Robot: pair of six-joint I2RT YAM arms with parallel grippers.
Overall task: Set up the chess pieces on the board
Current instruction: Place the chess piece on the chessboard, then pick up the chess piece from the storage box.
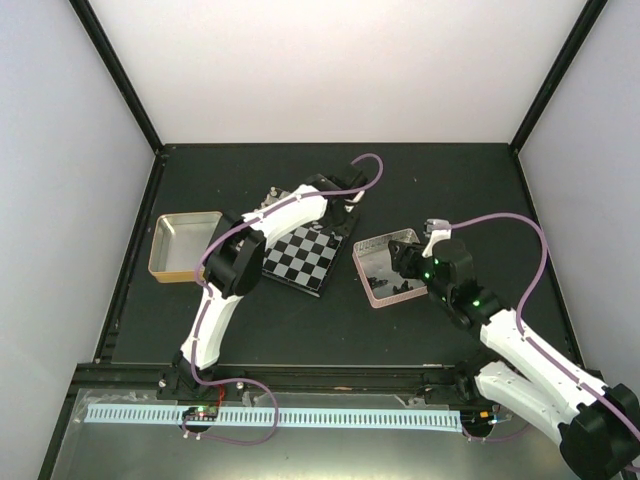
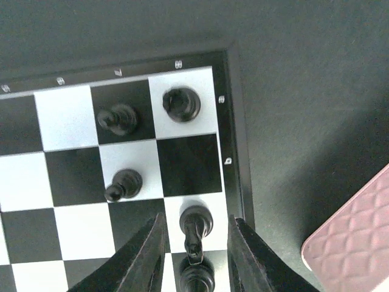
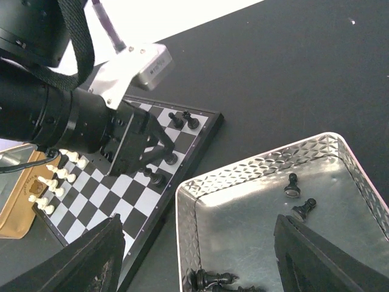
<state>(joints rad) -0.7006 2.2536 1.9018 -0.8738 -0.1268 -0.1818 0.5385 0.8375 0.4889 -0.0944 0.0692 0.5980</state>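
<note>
The board point(image 2: 67, 118) lies mid-table, its far right corner under my left gripper point(image 2: 196, 243). The jaws stand open on either side of a black bishop point(image 2: 196, 222) upright on a white edge square, a gap showing on each side. Other black chess pieces point(image 2: 181, 103) stand near that corner, one point(image 2: 196, 277) just below the bishop. White pieces point(image 3: 51, 176) line the opposite edge. My right gripper point(image 3: 199, 231) hangs open and empty over the pink-rimmed tin point(image 3: 255, 173), where black pieces point(image 3: 292, 185) lie.
A gold-rimmed tin point(image 1: 165, 275) sits left of the board point(image 1: 300, 262). The pink-rimmed tin point(image 1: 372, 285) is close to the board's right side. My left arm point(image 1: 235, 265) stretches across the board. Dark posts mark the table's back corners.
</note>
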